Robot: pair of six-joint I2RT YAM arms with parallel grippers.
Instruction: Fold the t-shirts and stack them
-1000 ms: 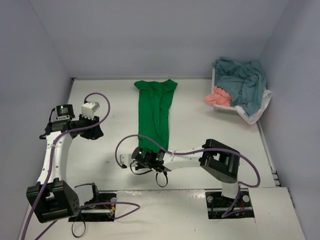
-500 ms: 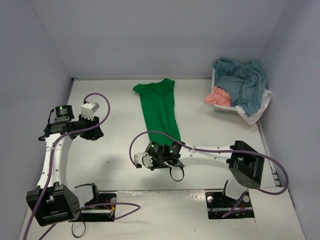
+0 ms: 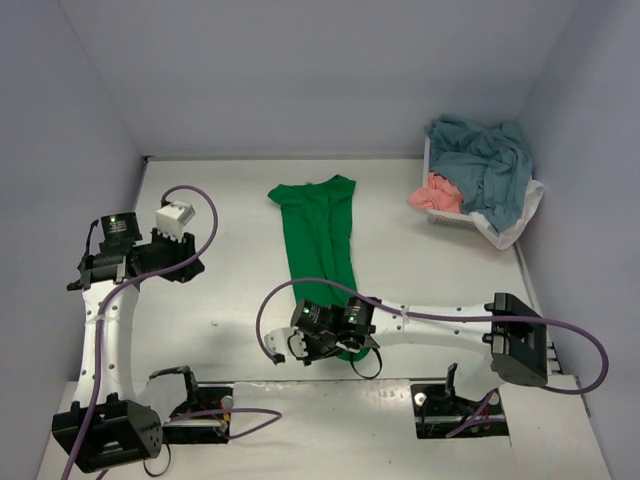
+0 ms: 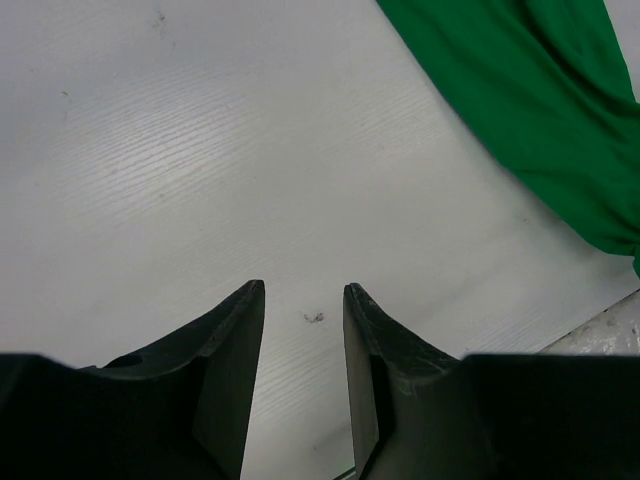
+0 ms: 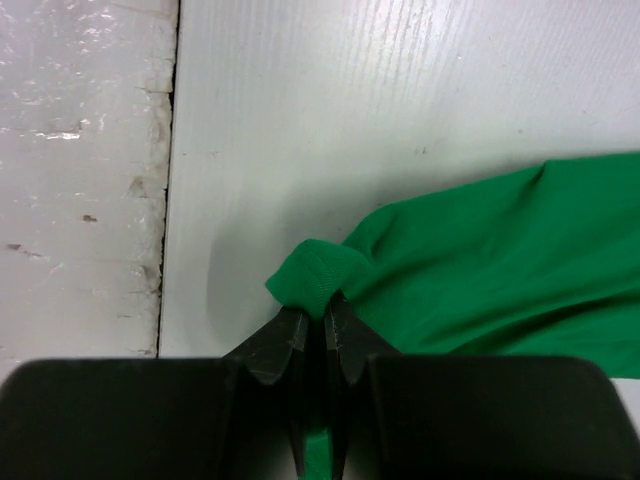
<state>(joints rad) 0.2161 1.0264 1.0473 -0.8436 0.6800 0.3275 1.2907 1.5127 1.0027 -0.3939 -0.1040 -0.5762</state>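
Note:
A bright green t-shirt (image 3: 320, 235) lies as a long narrow strip down the middle of the table. My right gripper (image 3: 296, 346) is low at its near end, shut on a bunched fold of the green t-shirt (image 5: 480, 260); the cloth bulges just past my right gripper (image 5: 322, 305) tips. My left gripper (image 3: 190, 265) hovers over bare table to the left, apart from the shirt. In the left wrist view my left gripper (image 4: 305, 290) stands open with nothing between its fingers, and the green t-shirt (image 4: 520, 90) shows at the upper right. More t-shirts are piled in the basket.
A white mesh basket (image 3: 445, 218) stands at the back right, holding a teal shirt (image 3: 480, 160), a salmon pink one (image 3: 435, 192) and white cloth (image 3: 515, 220). A seam in the table (image 5: 170, 150) runs just beyond the right fingertips. Walls close the table's back and sides.
My right gripper has dragged the shirt's near end toward the near edge and rightward, straightening the strip. The left arm has drifted slightly left.

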